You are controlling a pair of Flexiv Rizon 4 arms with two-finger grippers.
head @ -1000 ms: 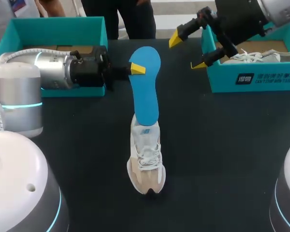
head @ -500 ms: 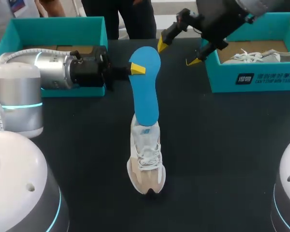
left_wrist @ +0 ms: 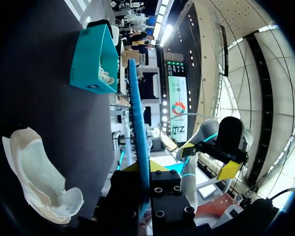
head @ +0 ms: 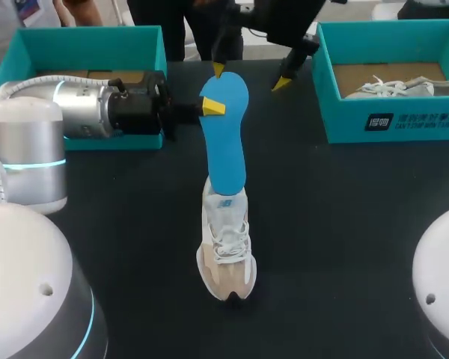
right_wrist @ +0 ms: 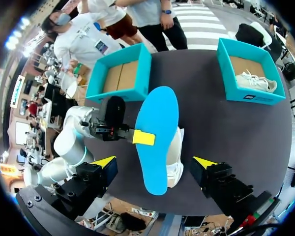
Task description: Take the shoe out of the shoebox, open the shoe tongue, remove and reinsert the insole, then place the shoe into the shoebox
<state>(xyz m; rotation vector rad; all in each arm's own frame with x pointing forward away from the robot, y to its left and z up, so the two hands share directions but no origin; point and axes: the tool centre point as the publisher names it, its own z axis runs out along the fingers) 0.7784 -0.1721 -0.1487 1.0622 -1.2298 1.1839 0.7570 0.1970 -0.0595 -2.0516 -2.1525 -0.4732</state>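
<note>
Your left gripper (head: 213,107) pinches the insole (head: 226,142), lengthwise from shoe (head: 226,247) toward the table's far edge; right gripper (head: 251,76) spread open

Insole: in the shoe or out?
Almost wholly out: the blue insole stands above the shoe, held by the left pincer; whether its tip is inside, cannot tell.

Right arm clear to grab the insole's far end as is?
Likely yes: the right arm holds its jaws open just beyond the insole tip, nothing between. The left arm clamps one edge there with its jaws, leaving the opposite edge free.
</note>
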